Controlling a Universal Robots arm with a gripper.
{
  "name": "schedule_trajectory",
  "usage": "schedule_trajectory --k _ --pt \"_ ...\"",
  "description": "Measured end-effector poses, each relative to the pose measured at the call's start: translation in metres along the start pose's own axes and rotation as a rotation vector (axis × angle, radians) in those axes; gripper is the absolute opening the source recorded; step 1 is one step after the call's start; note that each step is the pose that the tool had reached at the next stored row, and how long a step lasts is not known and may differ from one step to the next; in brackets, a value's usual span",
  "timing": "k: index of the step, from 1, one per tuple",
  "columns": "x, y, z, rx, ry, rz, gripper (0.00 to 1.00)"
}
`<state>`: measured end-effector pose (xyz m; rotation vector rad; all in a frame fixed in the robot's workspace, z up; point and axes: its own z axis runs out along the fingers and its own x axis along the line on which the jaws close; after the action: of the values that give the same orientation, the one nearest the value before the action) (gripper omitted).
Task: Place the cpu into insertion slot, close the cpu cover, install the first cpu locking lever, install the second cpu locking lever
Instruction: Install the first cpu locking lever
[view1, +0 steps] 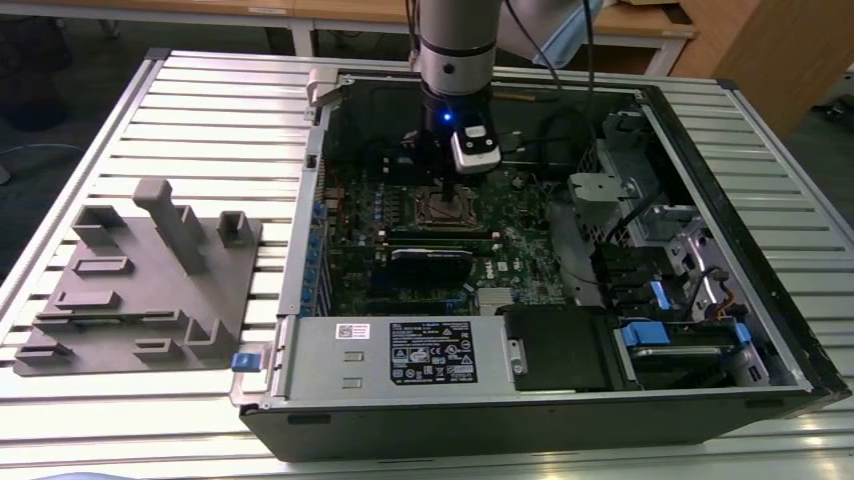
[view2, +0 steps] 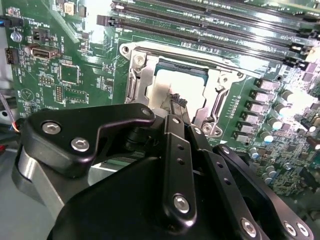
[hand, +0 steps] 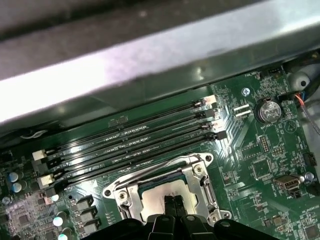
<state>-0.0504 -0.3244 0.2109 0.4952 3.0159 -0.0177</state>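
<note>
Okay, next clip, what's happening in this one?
A single robot arm is reaching down into an open computer case lying on a slatted table. Its hand is right over the insertion slot on the green motherboard. In both wrist views the cpu already sits in the slot, its pale metal top showing through the cpu cover, which lies down around it. The fingertips, close together, are at the chip's surface. A grey parts holder sits on the table at the exterior view's left.
</note>
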Motion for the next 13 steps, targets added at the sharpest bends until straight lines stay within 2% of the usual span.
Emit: schedule_trajectory --k 7,13 --pt "0.0037 -0.0020 -0.0001 -0.0019 0.0000 -0.021 0.11" --pt "0.0038 -0.0022 0.0005 -0.0074 0.0001 -0.084 0.11"
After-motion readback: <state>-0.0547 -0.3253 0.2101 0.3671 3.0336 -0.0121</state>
